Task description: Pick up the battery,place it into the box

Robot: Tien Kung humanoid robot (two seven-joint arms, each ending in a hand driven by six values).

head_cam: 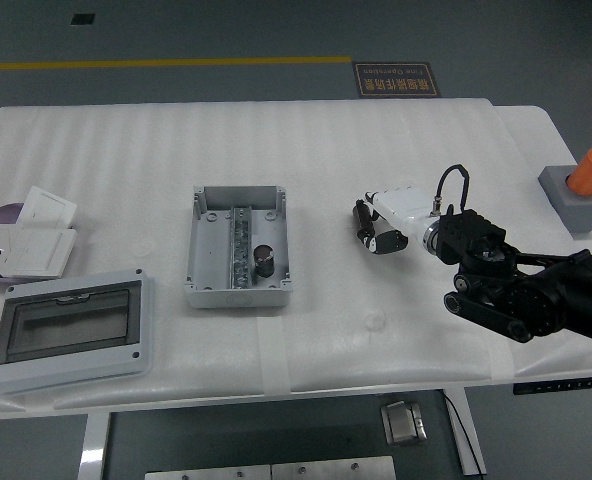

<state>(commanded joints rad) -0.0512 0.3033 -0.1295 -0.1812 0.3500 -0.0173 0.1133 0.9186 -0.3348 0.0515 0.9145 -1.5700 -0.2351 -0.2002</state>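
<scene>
The grey open box [238, 246] sits left of the table's middle. A dark cylindrical battery [264, 259] lies inside it, in the right compartment near the front wall. My right hand [372, 227], white with black fingers [360, 221], hovers over the table to the right of the box, well apart from it. Its fingers are loosely spread and hold nothing. The black right arm [521, 285] comes in from the right edge. The left arm is out of view.
A clear-lidded enclosure [71, 331] lies at the front left. White sockets and plates [31, 238] lie at the far left. A grey block with an orange cylinder [583, 186] stands at the right edge.
</scene>
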